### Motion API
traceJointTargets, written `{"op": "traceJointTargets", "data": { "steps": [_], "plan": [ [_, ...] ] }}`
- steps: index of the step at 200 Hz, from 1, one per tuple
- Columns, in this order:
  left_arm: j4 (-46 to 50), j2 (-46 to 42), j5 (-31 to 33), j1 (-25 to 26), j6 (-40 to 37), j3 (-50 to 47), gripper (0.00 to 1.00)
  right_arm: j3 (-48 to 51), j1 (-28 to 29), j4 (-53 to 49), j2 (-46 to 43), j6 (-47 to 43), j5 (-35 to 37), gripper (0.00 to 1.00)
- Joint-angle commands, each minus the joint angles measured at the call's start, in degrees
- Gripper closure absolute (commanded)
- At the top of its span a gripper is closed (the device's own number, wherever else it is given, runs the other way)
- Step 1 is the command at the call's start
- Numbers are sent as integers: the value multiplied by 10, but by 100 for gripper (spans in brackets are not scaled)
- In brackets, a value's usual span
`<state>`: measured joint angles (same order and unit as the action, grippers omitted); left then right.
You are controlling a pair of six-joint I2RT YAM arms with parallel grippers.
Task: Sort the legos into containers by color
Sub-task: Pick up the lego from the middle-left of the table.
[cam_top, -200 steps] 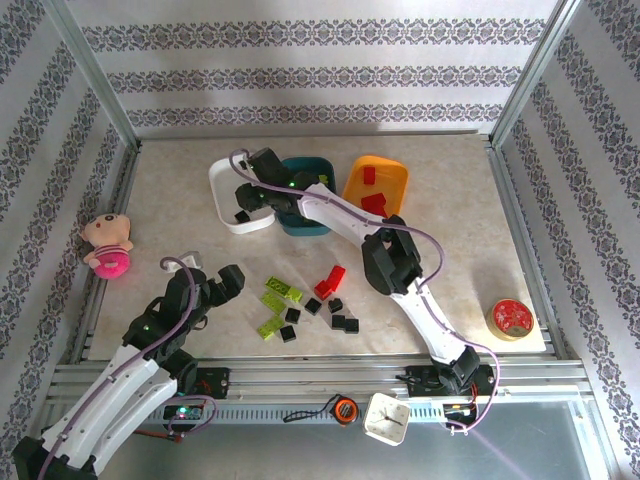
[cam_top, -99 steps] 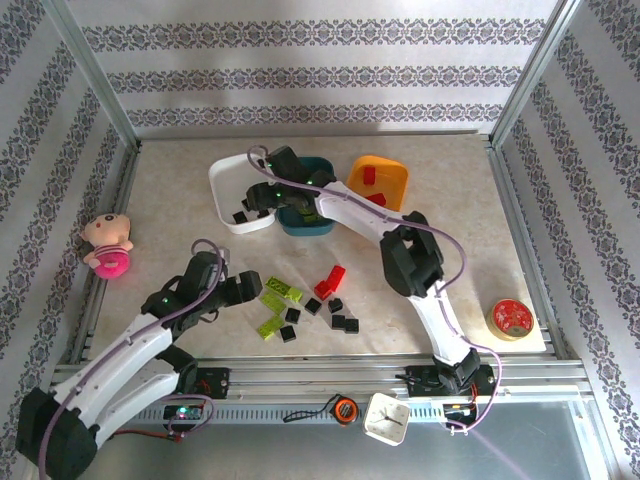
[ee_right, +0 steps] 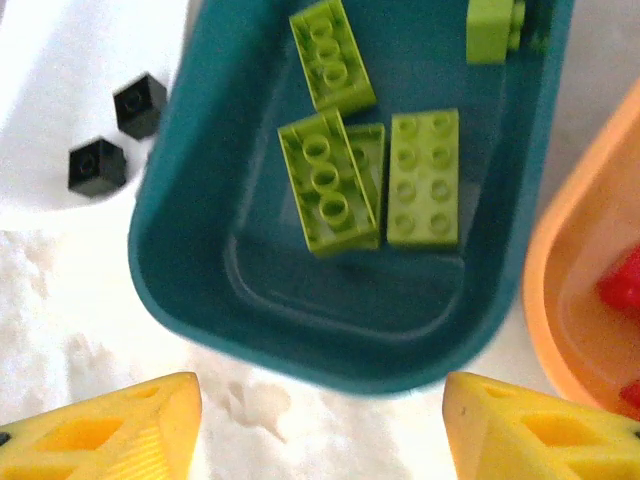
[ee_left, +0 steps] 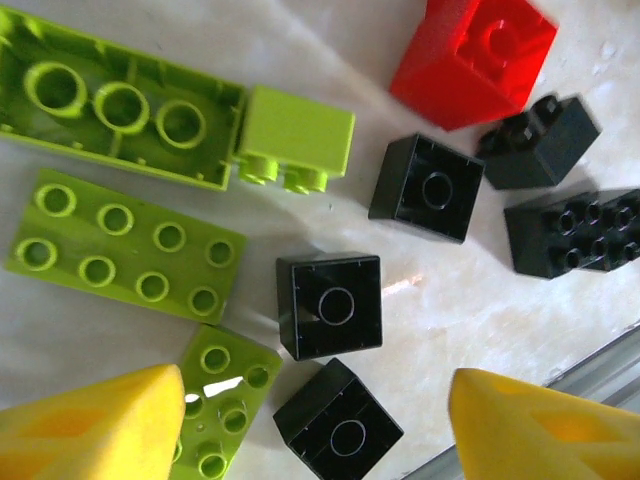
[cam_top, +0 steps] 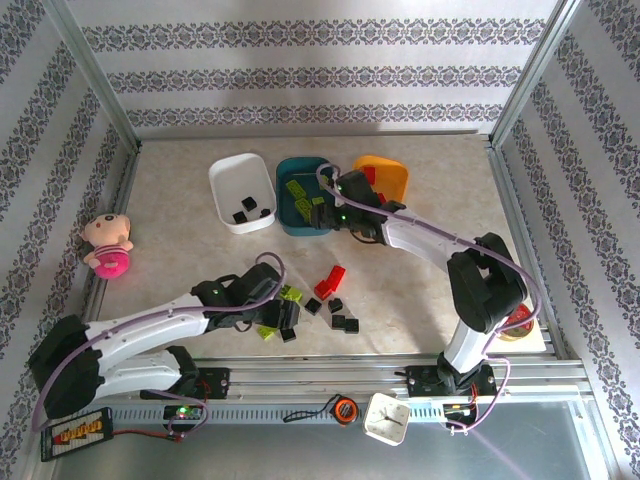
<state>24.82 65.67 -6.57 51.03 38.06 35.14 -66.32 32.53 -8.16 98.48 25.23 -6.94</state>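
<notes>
Loose legos (cam_top: 312, 303) are seen on the table (cam_top: 180, 190): lime green ones (ee_left: 120, 245) at 9 o'clock of the cluster, a red one (ee_left: 472, 55) at 1 o'clock and black ones (ee_left: 330, 305) towards 4 o'clock. At 12 o'clock of the cluster three tubs are lined up. Black bricks (cam_top: 250, 208) are held in the white tub (cam_top: 225, 180), green bricks (ee_right: 370, 180) in the teal tub (ee_right: 190, 240), and red bricks (cam_top: 368, 177) in the orange tub (cam_top: 392, 168). The left hand (ee_left: 320, 430) is held over the cluster, fingers apart, nothing gripped. The right hand (ee_right: 320, 430) is spread and empty by the teal tub's near rim. A doll (cam_top: 107, 245) is seen at 9 o'clock.
</notes>
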Motion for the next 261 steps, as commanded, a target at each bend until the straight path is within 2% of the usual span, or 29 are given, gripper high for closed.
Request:
{"op": "traceJointTargets", "data": {
  "steps": [1,49,128,150,183,214,235,261],
  "plan": [
    [-11,37,40,23,-16,38,33,43,-11,35,-45,10,1,35],
    [19,134,71,44,-36,91,40,90,-25,43,-94,7,3,34],
    [28,223,99,71,-32,118,48,123,-56,52,-149,9,-8,34],
    [33,243,104,81,-31,125,54,128,-64,53,-156,12,-12,34],
    [40,235,117,87,-30,128,66,132,-68,55,-161,15,-14,34],
    [47,182,138,86,-29,137,70,134,-68,59,-162,21,-16,34],
    [40,126,142,54,-42,150,71,136,-68,61,-162,24,-19,34],
    [13,70,107,-54,-71,166,71,143,-68,63,-164,28,-21,34]
  ]
}}
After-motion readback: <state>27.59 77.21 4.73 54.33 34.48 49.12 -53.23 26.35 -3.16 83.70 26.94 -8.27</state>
